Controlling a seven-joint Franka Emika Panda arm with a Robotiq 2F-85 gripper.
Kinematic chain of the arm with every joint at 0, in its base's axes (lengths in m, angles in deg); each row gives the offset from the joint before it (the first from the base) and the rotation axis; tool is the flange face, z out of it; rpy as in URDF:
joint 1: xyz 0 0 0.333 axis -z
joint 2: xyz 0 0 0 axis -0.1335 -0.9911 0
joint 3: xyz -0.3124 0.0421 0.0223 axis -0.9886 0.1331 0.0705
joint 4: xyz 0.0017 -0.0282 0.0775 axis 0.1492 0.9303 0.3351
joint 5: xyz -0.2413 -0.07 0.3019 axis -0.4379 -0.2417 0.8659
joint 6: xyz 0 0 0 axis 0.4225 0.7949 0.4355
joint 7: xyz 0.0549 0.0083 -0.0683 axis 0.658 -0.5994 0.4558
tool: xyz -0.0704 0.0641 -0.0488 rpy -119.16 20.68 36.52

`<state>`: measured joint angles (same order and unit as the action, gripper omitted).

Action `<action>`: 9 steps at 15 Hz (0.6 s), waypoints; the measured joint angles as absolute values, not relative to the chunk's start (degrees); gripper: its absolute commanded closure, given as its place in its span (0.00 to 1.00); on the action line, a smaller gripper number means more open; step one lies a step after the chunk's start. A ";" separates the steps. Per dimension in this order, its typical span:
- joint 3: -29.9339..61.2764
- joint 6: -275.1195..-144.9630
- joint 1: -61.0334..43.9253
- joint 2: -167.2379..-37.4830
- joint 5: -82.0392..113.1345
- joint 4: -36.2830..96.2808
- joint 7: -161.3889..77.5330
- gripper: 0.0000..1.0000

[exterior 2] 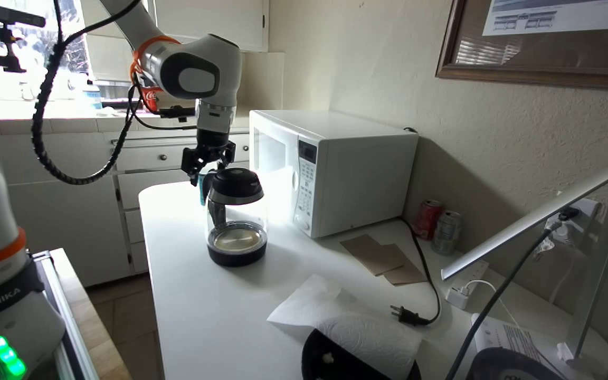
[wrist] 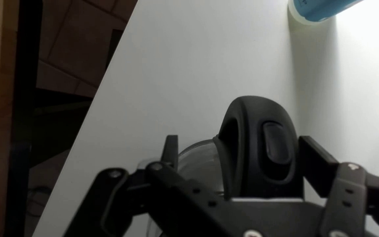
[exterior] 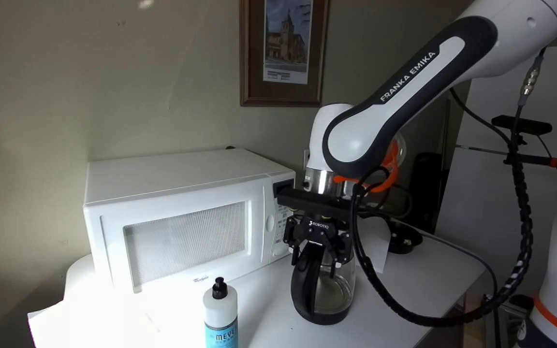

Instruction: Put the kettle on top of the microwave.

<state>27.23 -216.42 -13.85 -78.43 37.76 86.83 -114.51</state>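
The kettle, a clear glass carafe with black lid, base and handle, stands upright on the white table in both exterior views (exterior: 336,295) (exterior 2: 236,227). The white microwave (exterior: 177,193) is beside it, and also shows in an exterior view (exterior 2: 367,174); its top is bare. My gripper (exterior: 317,258) points down at the kettle's handle side, seen also in an exterior view (exterior 2: 210,171). In the wrist view the open fingers (wrist: 239,148) straddle the black handle (wrist: 258,141). The right finger is close to or touching the handle; the left finger stands apart, over the glass.
A white bottle with blue label (exterior: 220,314) stands before the microwave, partly seen in the wrist view (wrist: 321,8). A paper towel roll (exterior 2: 367,338), a black pan (exterior 2: 320,359), a power cord (exterior 2: 430,285), cans (exterior 2: 428,219) and a lamp (exterior 2: 536,216) are on the table.
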 measured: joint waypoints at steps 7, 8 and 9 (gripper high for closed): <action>26.28 -216.42 -12.06 -78.66 37.46 87.31 -115.72 0.54; 26.28 -216.42 -12.06 -78.65 37.46 87.26 -115.99 0.60; 26.29 -216.43 -12.06 -78.65 37.46 87.25 -116.23 0.69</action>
<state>26.29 -216.43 -12.06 -78.65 37.46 87.25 -116.23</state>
